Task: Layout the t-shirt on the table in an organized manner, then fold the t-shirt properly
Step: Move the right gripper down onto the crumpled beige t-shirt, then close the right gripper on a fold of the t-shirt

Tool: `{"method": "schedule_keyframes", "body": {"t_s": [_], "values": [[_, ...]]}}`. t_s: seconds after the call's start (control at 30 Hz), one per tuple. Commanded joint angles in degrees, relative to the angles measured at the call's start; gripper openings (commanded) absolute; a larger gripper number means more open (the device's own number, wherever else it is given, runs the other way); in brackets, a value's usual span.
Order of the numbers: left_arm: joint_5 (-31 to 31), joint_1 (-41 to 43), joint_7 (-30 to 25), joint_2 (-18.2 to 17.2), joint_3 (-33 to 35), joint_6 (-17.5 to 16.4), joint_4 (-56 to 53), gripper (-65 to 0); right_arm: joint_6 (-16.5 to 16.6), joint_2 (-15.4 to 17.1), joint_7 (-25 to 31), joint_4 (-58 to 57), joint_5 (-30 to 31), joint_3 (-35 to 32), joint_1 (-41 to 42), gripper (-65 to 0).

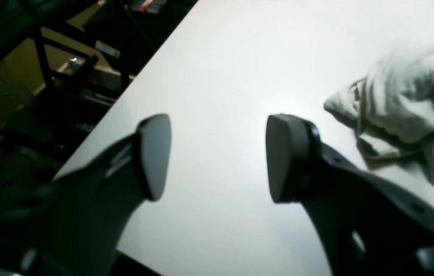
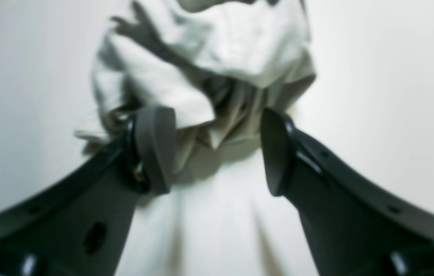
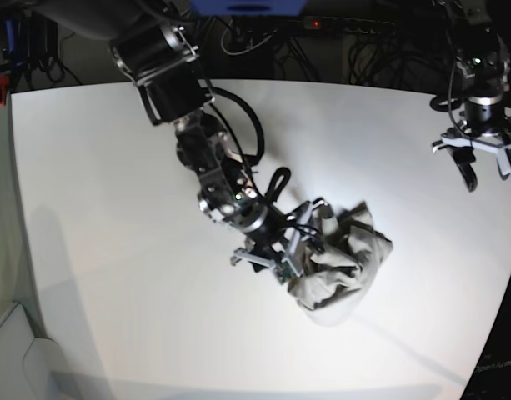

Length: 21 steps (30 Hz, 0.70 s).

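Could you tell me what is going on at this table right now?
A two-armed robot is working on a crumpled t-shirt bunched in a heap on the white table, not yet laid flat. The right gripper is right at the heap with its jaws apart and cloth between them. The left gripper hangs open off to the side, holding nothing.

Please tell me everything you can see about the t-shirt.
The t-shirt is plain light grey-beige soft cloth, with no print. It lies crumpled in a loose heap, not spread out, on the white table, right of centre in the base view. Folds and a hemmed edge show. The right gripper is at its edge, jaws apart around a fold; whether they touch it is unclear.
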Motion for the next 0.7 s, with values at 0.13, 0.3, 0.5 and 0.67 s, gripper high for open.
{"method": "schedule_keyframes", "body": {"t_s": [0.13, 0.3, 0.5, 0.67], "values": [[0.15, 0.04, -1.65, -0.47, -0.27, -0.06, 0.99, -27.0, 1.07, -0.62, 4.39, -4.33, 0.54, -0.36, 3.36, -28.6], [0.15, 0.04, -1.65, -0.47, -0.27, -0.06, 0.99, -27.0, 1.07, -0.62, 5.88, -4.77, 0.54, -0.45, 3.1, -28.6], [0.06, -0.05, -1.65, -0.47, -0.27, -0.06, 0.99, -27.0, 1.25, -0.62, 5.88, -4.77, 0.54, -0.8, 3.19, -28.5], [0.15, -0.13, -1.65, -0.47, -0.27, -0.06, 0.99, -27.0, 1.25, -0.62, 5.88, -4.77, 0.54, -6.6, 3.19, -28.5]]}}
